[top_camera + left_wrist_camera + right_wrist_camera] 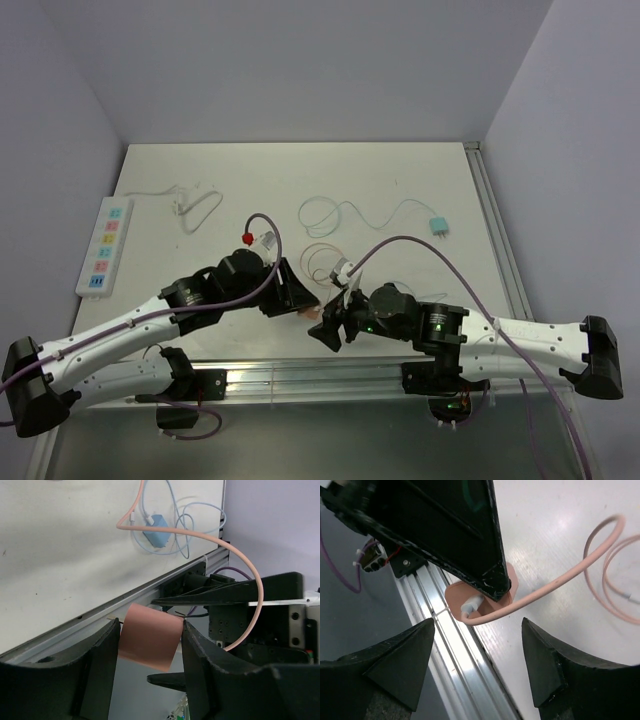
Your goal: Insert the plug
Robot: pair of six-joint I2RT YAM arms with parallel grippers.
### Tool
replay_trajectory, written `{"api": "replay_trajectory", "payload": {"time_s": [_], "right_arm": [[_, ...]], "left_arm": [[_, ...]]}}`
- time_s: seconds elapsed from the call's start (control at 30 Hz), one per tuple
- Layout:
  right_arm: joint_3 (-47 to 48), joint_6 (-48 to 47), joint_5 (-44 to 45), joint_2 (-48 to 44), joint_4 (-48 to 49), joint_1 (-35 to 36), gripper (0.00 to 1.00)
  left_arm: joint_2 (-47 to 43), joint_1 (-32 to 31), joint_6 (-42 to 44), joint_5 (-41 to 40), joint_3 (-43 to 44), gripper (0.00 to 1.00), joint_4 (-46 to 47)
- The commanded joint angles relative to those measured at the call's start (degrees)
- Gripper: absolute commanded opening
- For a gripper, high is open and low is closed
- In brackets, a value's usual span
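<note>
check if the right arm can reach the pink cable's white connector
Probably yes: the open right tool faces the white connector, exposed at the pink adapter that the left tool holds.

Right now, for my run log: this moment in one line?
left end effector shut on pink adapter | pink cable plugged into it | right end effector open, facing it | power strip untouched

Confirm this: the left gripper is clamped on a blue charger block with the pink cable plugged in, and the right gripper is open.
Wrong colour. The left wrist view shows the left gripper clamped on a pink charger block; the blue charger lies on the table. The pink cable is plugged in and the right gripper is open.
</note>
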Motion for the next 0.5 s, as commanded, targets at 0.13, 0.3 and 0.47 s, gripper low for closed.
{"api": "replay_trajectory", "payload": {"time_s": [0.13,0.3,0.47], "right_arm": [[-0.8,-10.9,0.4,-3.4,8.1,0.6,0.73],[2.4,-11.8,1.0,-0.8,5.9,0.6,0.71],[2.6,-11.5,1.4,0.9,6.8,0.7,0.69]], "left_arm": [[0.0,0.9,-3.3,4.5,0.4,0.00,-1.3],[1.1,1.1,-5.1,4.8,1.7,0.00,-1.3],[0.5,1.1,-6.1,3.9,1.6,0.00,-1.3]]}}
